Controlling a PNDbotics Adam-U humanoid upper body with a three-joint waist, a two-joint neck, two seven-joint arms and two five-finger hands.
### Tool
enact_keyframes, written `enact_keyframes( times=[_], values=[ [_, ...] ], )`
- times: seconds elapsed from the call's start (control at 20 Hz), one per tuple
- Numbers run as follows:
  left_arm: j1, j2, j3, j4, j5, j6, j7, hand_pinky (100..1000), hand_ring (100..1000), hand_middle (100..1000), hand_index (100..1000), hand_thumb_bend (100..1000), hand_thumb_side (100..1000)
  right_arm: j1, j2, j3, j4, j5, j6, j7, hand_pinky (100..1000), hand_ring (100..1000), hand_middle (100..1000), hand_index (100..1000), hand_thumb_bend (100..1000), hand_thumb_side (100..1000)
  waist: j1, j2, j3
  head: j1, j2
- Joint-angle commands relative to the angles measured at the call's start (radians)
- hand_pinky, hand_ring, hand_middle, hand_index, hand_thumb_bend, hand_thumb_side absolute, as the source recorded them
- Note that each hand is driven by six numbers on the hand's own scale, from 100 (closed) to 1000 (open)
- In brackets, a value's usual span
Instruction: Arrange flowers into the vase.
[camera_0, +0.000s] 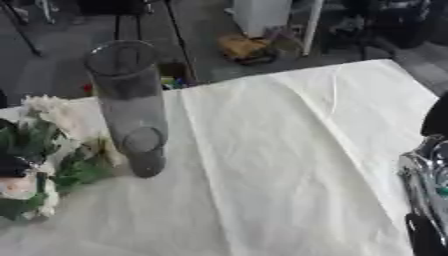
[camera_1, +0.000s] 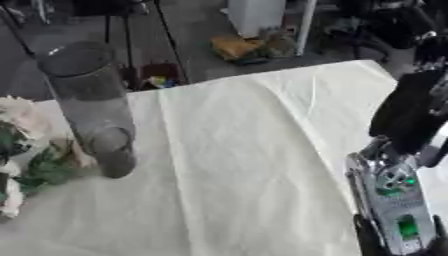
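A tall clear glass vase (camera_0: 128, 102) stands upright and empty on the cream tablecloth, left of the middle. A bunch of white flowers with green leaves (camera_0: 48, 145) lies just left of the vase, reaching the picture's left edge. Among the blooms a black part (camera_0: 12, 165) shows, which seems to belong to my left hand. My right arm (camera_1: 391, 186) comes down the right side with a silver forearm and a black upper section. Only black bits of the right hand (camera_1: 364, 237) show at the bottom edge, far from the vase.
The cream cloth (camera_0: 262, 165) covers the table, with creases running from the far edge toward me. Beyond the table's far edge (camera_0: 262, 75) lies a grey floor with stands, a white cabinet and a yellowish object.
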Motion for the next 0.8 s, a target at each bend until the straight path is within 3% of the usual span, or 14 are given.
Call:
enact_keyframes(
  times=[0.05, 0.25, 0.35, 0.6, 0.75, 0.8],
  values=[
    [-0.027, 0.045, 0.017, -0.020, -0.003, 0.013, 0.008, 309, 516, 605, 784, 100, 629, -0.010, -0.011, -0.006, -0.013, 0.001, -0.009, -0.016, 714, 806, 764, 840, 100, 716, -0.003, -0.028, 0.002, -0.004, -0.007],
    [-0.030, 0.046, 0.016, -0.024, 0.000, 0.020, 0.013, 308, 519, 609, 795, 100, 631, -0.010, -0.012, -0.006, -0.013, 0.002, -0.009, -0.018, 714, 805, 763, 840, 100, 715, -0.004, -0.029, 0.003, -0.005, -0.009],
    [-0.030, 0.047, 0.015, -0.026, 0.002, 0.021, 0.011, 319, 534, 662, 838, 100, 625, -0.009, -0.012, -0.006, -0.013, 0.002, -0.008, -0.018, 714, 805, 763, 840, 100, 715, -0.005, -0.029, 0.003, -0.005, -0.008],
    [-0.034, 0.049, 0.015, -0.031, -0.015, 0.028, 0.013, 374, 571, 678, 685, 100, 477, -0.009, -0.012, -0.006, -0.013, 0.003, -0.008, -0.019, 715, 805, 763, 839, 100, 719, -0.005, -0.029, 0.004, -0.008, -0.008],
    [-0.036, 0.050, 0.015, -0.038, -0.034, 0.034, 0.030, 393, 588, 687, 615, 100, 444, -0.009, -0.012, -0.005, -0.013, 0.004, -0.008, -0.019, 715, 805, 762, 838, 100, 719, -0.005, -0.029, 0.004, -0.010, -0.010],
    [-0.038, 0.050, 0.014, -0.043, -0.042, 0.034, 0.040, 463, 648, 736, 546, 100, 416, -0.009, -0.012, -0.005, -0.013, 0.004, -0.008, -0.019, 715, 805, 762, 837, 100, 716, -0.004, -0.029, 0.004, -0.010, -0.010]
  ],
)
